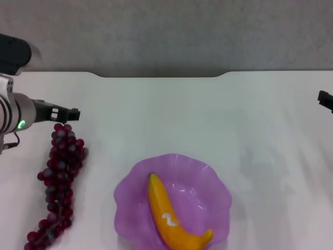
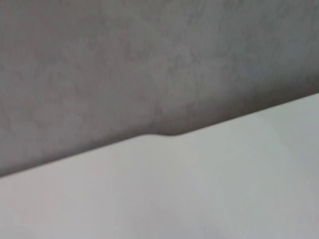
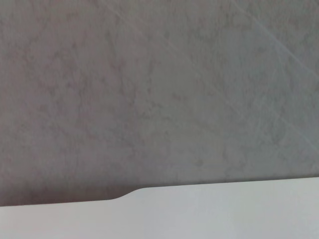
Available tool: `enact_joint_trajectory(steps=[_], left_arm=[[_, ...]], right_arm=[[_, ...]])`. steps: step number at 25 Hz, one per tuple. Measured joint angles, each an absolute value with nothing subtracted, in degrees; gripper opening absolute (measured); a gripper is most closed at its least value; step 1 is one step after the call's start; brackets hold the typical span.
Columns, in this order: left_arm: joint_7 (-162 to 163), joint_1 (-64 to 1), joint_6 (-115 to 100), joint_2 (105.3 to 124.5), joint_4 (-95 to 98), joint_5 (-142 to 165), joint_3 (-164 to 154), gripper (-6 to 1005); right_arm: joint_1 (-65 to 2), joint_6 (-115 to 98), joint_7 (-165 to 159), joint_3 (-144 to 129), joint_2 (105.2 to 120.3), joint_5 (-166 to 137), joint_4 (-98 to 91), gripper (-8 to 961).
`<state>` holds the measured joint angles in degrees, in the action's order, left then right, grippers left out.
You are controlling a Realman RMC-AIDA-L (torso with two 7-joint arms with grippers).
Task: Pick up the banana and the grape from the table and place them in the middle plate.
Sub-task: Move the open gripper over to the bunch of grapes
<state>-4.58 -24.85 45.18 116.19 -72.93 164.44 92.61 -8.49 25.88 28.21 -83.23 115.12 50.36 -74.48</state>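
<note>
The yellow-orange banana (image 1: 174,219) lies inside the translucent purple plate (image 1: 213,179) at the front middle of the white table (image 1: 208,114). The long bunch of dark red-purple grapes (image 1: 58,182) lies on the table left of the plate. My left gripper (image 1: 66,114) hovers well above the table near the far end of the bunch, with nothing in it. My right gripper (image 1: 325,99) shows only as a dark tip at the right edge, far from the plate. Both wrist views show only table and grey floor.
The table's dark notched back edge (image 1: 161,76) runs across the far side, with grey floor (image 1: 166,31) beyond. It also shows in the left wrist view (image 2: 164,133) and the right wrist view (image 3: 124,194).
</note>
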Motion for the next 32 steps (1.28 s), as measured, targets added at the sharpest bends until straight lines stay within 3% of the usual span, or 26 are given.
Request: enact_joint_trajectory(steps=[32], left_arm=[[-2.6, -33.1, 40.1, 116.10, -53.9, 163.9, 93.4, 890]], right_arm=[[-11.0, 26.3, 28.2, -84.8, 115.13, 50.4, -72.6, 607]])
